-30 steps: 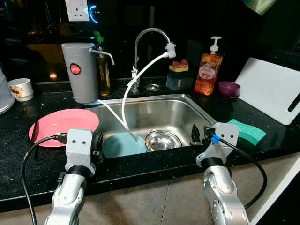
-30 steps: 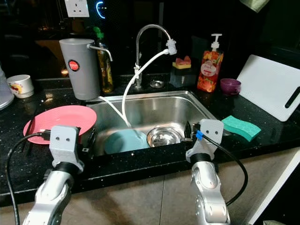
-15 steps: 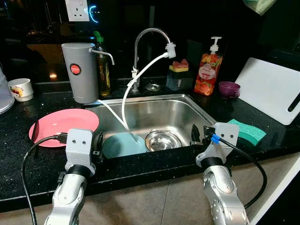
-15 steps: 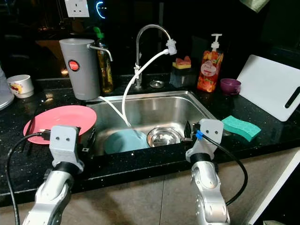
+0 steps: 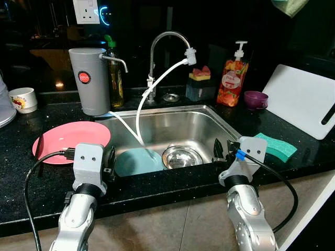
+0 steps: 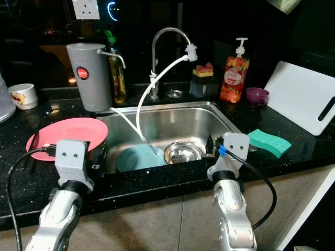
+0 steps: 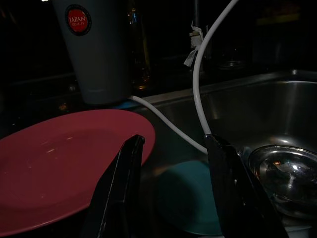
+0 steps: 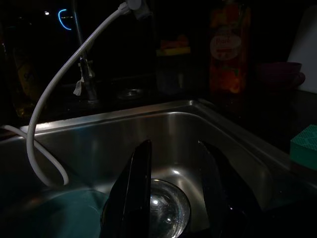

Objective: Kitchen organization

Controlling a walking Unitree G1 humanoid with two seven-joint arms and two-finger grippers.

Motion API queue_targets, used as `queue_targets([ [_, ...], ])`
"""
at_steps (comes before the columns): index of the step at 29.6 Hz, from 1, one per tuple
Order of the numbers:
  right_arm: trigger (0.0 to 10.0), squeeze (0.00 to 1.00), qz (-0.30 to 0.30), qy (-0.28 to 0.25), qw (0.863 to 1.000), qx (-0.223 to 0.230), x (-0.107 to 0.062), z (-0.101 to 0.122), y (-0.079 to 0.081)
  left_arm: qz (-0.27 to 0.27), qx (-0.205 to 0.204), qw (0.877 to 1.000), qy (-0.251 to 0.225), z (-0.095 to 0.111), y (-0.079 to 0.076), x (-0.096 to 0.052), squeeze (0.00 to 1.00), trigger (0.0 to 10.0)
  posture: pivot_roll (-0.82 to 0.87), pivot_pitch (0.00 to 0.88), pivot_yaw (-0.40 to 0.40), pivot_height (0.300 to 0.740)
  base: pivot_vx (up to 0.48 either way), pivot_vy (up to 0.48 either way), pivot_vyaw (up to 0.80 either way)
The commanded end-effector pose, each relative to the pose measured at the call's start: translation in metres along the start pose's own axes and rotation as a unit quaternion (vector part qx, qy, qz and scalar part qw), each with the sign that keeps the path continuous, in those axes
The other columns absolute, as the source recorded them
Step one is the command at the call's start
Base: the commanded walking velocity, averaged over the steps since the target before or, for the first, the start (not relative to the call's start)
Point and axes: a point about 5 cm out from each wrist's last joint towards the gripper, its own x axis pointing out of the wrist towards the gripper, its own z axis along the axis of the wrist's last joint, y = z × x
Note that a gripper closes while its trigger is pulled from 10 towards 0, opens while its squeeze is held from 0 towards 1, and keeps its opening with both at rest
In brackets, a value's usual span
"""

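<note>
A white hose [image 5: 152,89] loops down across the sink [image 5: 178,125], behind the teal plate [image 5: 137,161].

Black counter [image 5: 21,172]: pink plate [image 5: 70,138], green sponge [image 5: 276,146]

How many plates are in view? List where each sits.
2: the pink plate on the counter left of the sink, and the teal plate inside it. Others may be hidden.

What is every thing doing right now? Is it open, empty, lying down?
Left gripper: open, empty, at the sink's edge.
Right gripper: open, empty, over the sink.
Pink plate: flat on the counter, empty.
Teal plate: lying in the sink.
Steel bowl: upright in the sink.
Soap bottle: standing.
Sponge: lying on the counter.
</note>
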Motion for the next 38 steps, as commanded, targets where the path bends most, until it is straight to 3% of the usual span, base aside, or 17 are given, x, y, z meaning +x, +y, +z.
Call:
queue_targets([
  [1,10.0,0.00,-0.001,-0.003,1.000,0.003,0.002,0.000,0.000,0.000,0.003,1.000,0.000,-0.001,0.001,0.001,0.00,10.0,0.11,0.018,-0.036,0.740,0.000,0.000,0.00],
  [29,10.0,0.00,-0.004,0.000,1.000,0.005,0.000,-0.002,0.000,0.000,0.004,1.000,0.001,-0.001,0.001,0.000,0.00,10.0,0.11,0.030,-0.033,0.740,0.000,0.000,0.00],
  [38,10.0,0.00,0.002,-0.004,1.000,0.008,0.002,0.001,0.004,-0.022,0.025,0.999,-0.015,0.010,-0.014,0.011,0.00,10.0,0.11,0.033,-0.036,0.740,0.000,0.000,0.00],
])
